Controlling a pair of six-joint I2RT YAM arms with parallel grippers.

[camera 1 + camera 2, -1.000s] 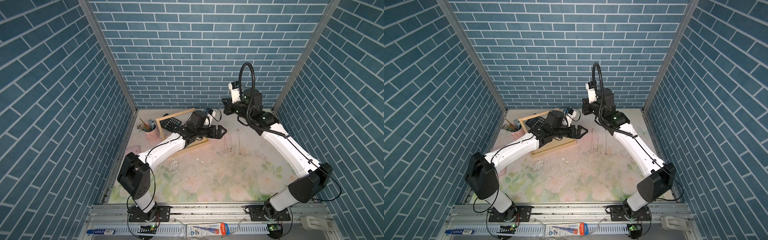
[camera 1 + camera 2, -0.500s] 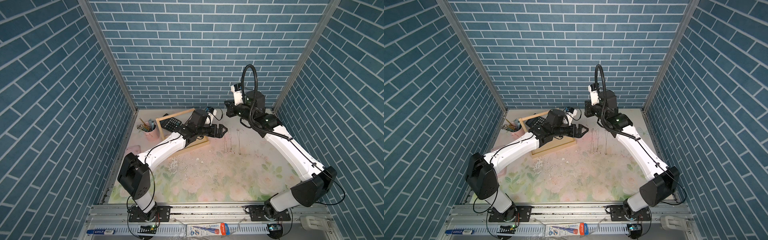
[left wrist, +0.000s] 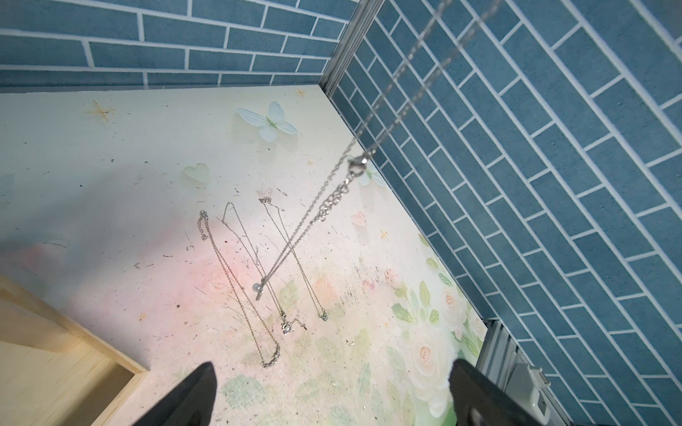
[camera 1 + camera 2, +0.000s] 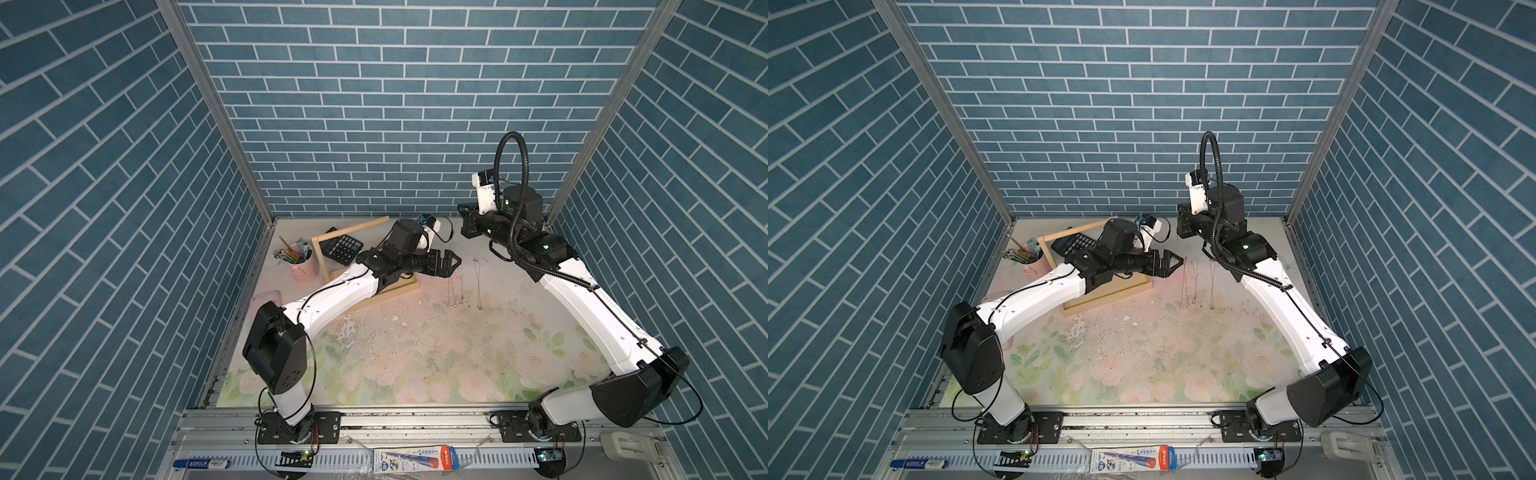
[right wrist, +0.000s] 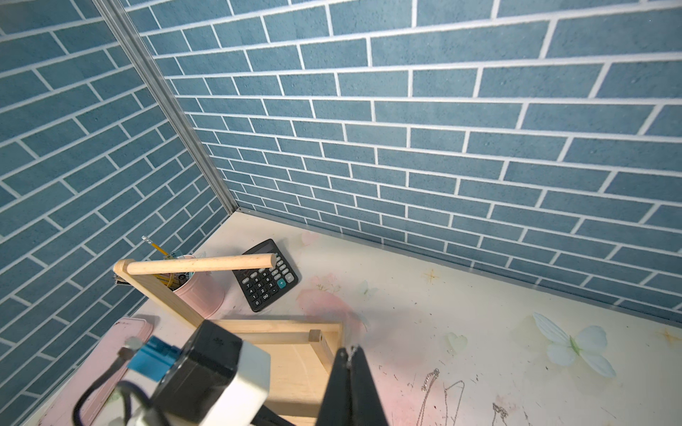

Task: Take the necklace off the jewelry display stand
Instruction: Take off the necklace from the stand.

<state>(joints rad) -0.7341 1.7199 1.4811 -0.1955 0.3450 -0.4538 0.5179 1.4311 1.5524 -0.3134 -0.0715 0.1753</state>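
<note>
The pale wooden jewelry display stand [image 4: 320,259] [image 4: 1113,297] [image 5: 195,265] stands at the back left, and both its dowel bars are bare. My right gripper [image 5: 350,356] [image 4: 464,217] [image 4: 1183,222] is raised beside the stand's right end, shut on a thin silver necklace [image 3: 321,206]. The chain hangs free in the air with its pendant low above the table. Just over the tray's right edge, my left gripper [image 3: 334,387] [image 4: 455,264] [image 4: 1177,265] is open and holds nothing.
Three other necklaces [image 3: 236,280] [image 4: 465,286] [image 4: 1196,286] lie side by side on the floral table, right of the stand. A pink pencil cup [image 4: 305,266], a black calculator [image 4: 343,249] and a flat pink case [image 4: 266,299] sit by the left wall.
My right gripper has drifted a little to the right, away from the stand, still shut on the chain. The left arm has moved slightly to the right.
</note>
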